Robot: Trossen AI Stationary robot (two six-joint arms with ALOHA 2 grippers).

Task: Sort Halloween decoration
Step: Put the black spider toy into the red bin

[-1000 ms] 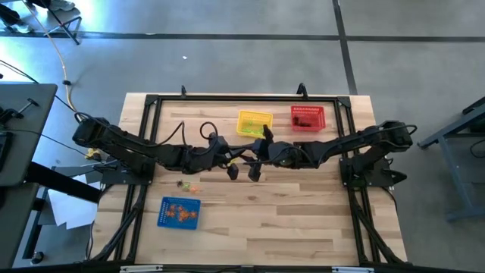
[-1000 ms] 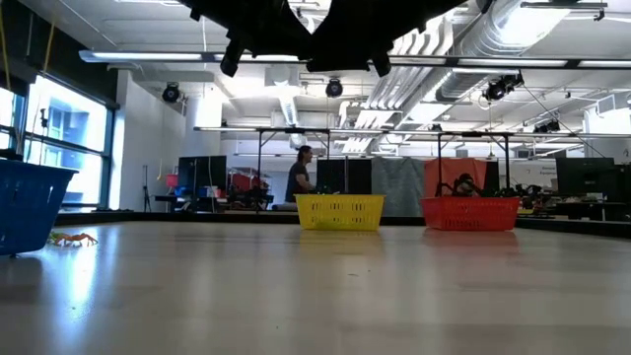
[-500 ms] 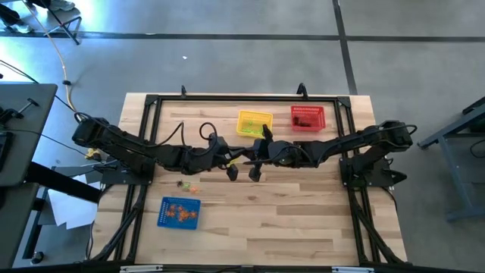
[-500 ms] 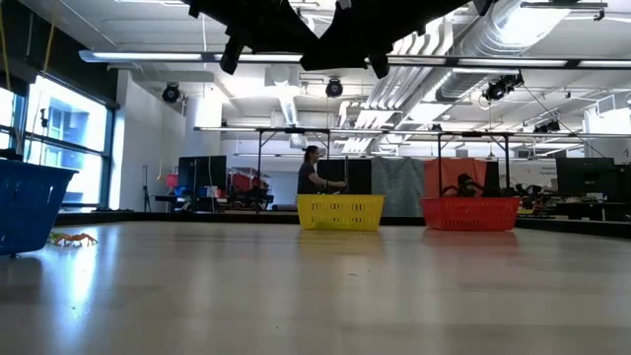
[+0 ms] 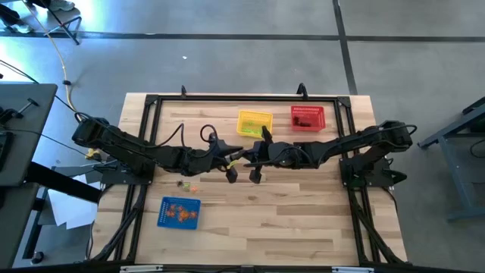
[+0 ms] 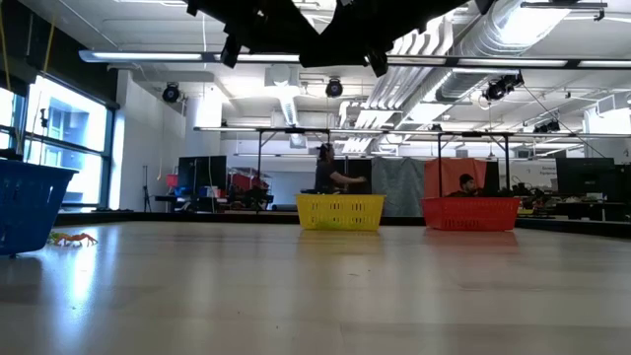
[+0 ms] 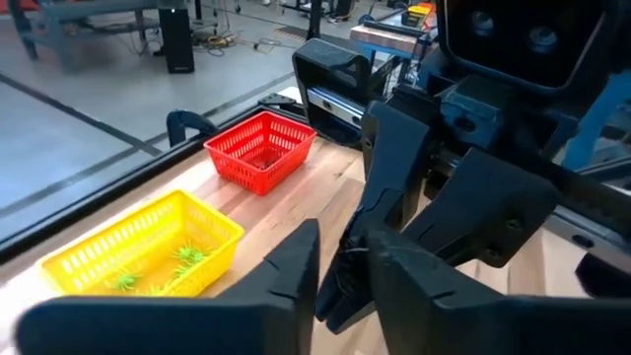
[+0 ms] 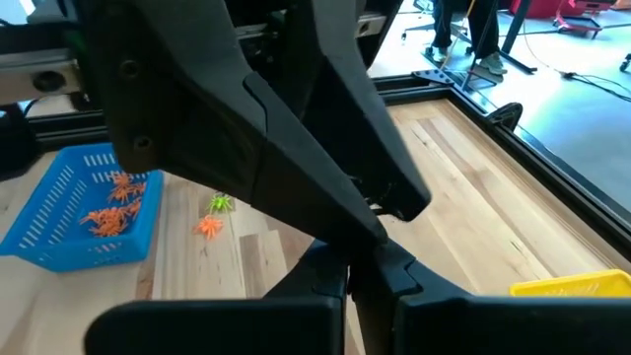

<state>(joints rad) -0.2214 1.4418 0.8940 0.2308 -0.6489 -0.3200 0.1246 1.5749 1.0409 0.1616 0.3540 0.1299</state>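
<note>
We meet over the middle of the table (image 5: 303,220), both arms raised, the left jaws (image 5: 230,171) and the right jaws (image 5: 256,173) nearly touching tip to tip. In the wrist views the right pair looks pressed together, the left slightly open, and something thin seems pinched where they meet, but we cannot tell what it is or which pair holds it.

Most sorting looks done. The blue basket (image 5: 179,212) near the front left corner holds orange trinkets (image 8: 110,205); the yellow basket (image 5: 254,122) at the back edge holds green trinkets (image 7: 182,256); the red basket (image 5: 308,117) beside it has dark bits inside.

Left over, we judge: loose trinkets (image 5: 187,184) on the table just behind the blue basket.
</note>
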